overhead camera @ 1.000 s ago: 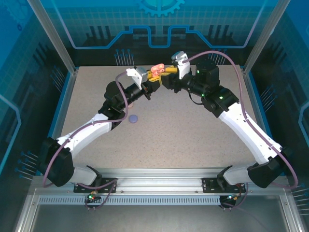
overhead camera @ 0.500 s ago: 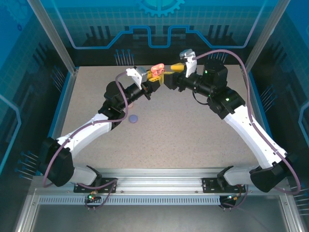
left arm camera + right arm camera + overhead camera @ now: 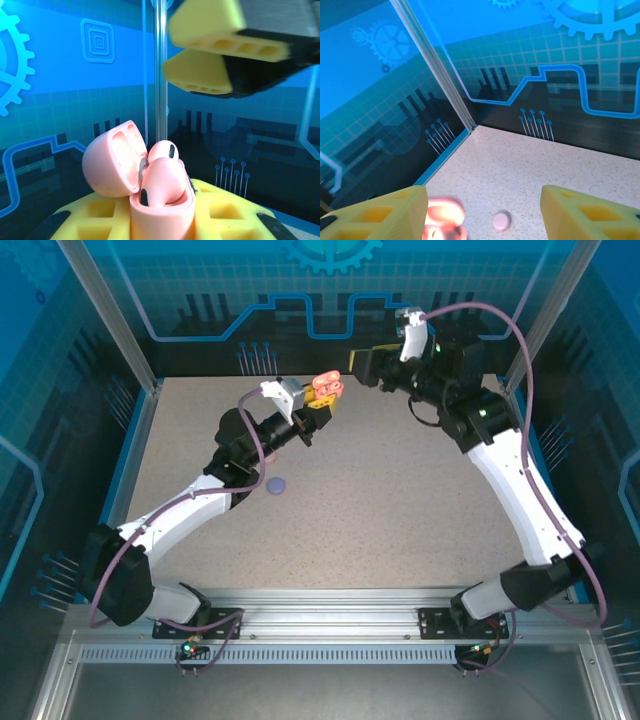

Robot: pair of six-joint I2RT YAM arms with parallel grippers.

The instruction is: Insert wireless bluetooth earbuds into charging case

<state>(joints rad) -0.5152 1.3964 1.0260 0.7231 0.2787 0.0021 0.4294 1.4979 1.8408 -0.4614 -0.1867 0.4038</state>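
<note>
My left gripper (image 3: 160,222) is shut on a pale pink charging case (image 3: 162,212), held off the table at the back middle (image 3: 325,388). The case's lid (image 3: 112,160) is swung open to the left. Two pale pink earbuds sit in the case: one (image 3: 157,182) in front, its head standing above the rim, and one (image 3: 165,150) behind it. My right gripper (image 3: 362,365) hangs open just right of and above the case, apart from it; its yellow fingers (image 3: 210,75) show at the upper right of the left wrist view. Nothing lies between the right gripper's (image 3: 482,212) fingers.
A small flat pale disc (image 3: 277,484) lies on the speckled table left of centre, also seen as a small pale disc (image 3: 501,220) in the right wrist view. Blue enclosure walls and a metal corner post (image 3: 435,65) stand close behind both grippers.
My right gripper opened and drew back up and to the right, away from the pink case. The left arm has stayed still with the case in its grip.
</note>
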